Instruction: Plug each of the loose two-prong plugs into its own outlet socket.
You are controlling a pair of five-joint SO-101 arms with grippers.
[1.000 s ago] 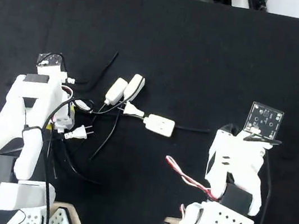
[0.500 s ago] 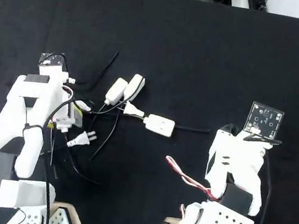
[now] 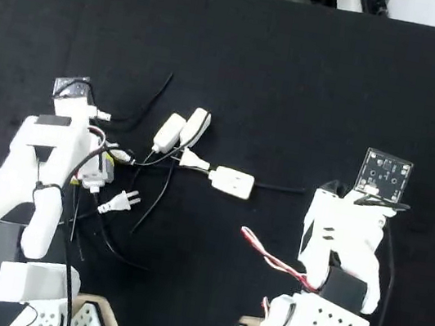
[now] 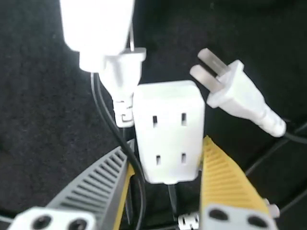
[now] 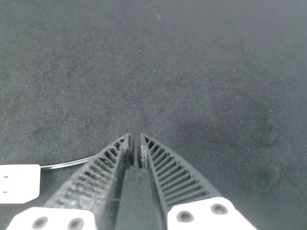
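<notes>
Loose plug is lying on the black table, just beside the outlet socket; the left gripper is clamping its fingers on that socket's sides; the right gripper is holding its fingers together over the table.

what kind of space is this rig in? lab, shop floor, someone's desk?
Probably a robotics lab bench, not a shop floor: a table draped in black cloth, the left arm and right arm mounted at its near edge, and an outlet block and loose plug as props.
</notes>
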